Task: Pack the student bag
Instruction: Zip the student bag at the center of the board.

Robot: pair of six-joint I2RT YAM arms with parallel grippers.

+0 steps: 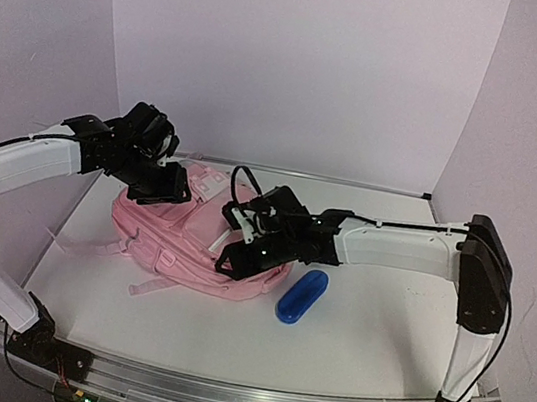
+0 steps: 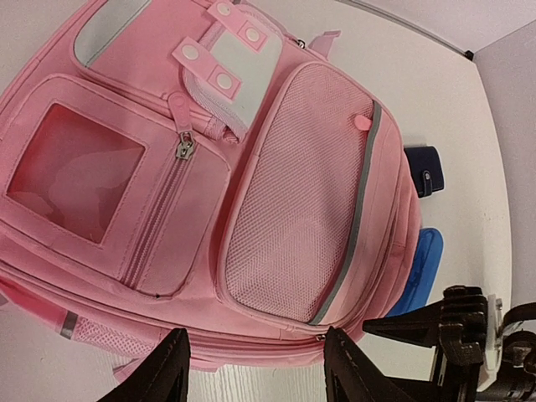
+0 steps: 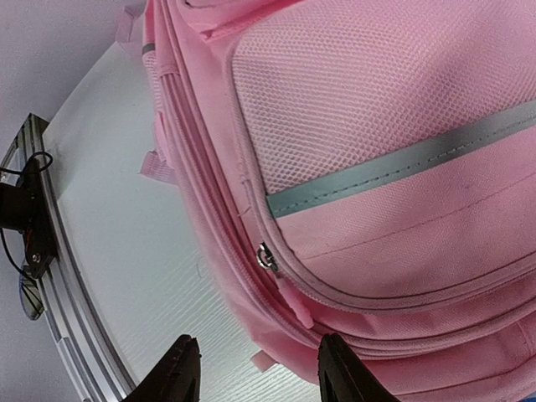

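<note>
**Bag (image 1: 182, 241) down, nothing gripped**

The bag lies front up on the table (image 1: 358, 346), left of centre. The left gripper (image 2: 255, 373) hangs over its far left edge, fingers spread and empty. The right gripper (image 3: 260, 377) hovers by the mesh pocket's zip pull (image 3: 268, 258), also spread and empty. A blue case (image 1: 302, 297) sits just beside the bag, with a dark pouch (image 2: 423, 170) near it.

- Left arm (image 1: 21, 164) rises from its base at the near left edge, bends at the elbow and reaches forward and inward.
- Left tool (image 2: 255, 373) points downward, its two black fingers (image 2: 167, 373) spread wide apart.
- Right arm (image 1: 393, 248) stands up at the near right, then stretches leftward, nearly level.
- Right tool (image 3: 260, 373) tilts down, its fingers parted.
</note>
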